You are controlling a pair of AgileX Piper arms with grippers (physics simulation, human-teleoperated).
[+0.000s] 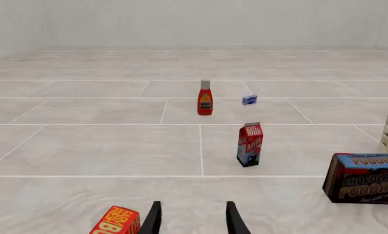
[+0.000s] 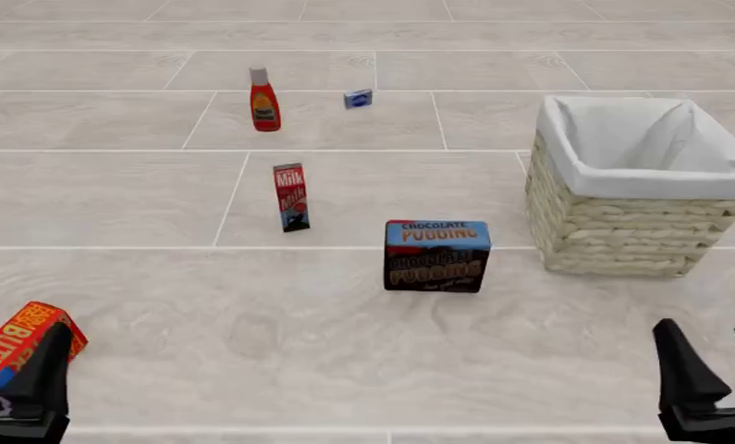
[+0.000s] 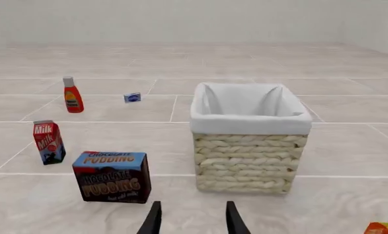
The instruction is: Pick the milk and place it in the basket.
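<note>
The milk (image 2: 292, 196) stands upright on the tiled surface, a slim carton with a red top and dark blue base, left of the middle. It also shows in both wrist views as the milk (image 1: 249, 145) and the milk (image 3: 49, 142). The basket (image 2: 614, 231), pale wicker with white lining, stands at the right, seen close as the basket (image 3: 249, 156). My left gripper (image 2: 9, 370) is open at the near left, well short of the carton, and my left gripper (image 1: 194, 222) has nothing between its fingers. My right gripper (image 2: 716, 356) is open at the near right, and my right gripper (image 3: 192, 219) is empty in front of the basket.
A chocolate pudding box (image 2: 436, 255) stands between milk and basket. A red ketchup bottle (image 2: 263, 102) and a small blue packet (image 2: 359, 99) sit farther back. An orange-red butter box (image 2: 16, 351) lies beside the left gripper, outside its fingers as the butter box (image 1: 115, 222).
</note>
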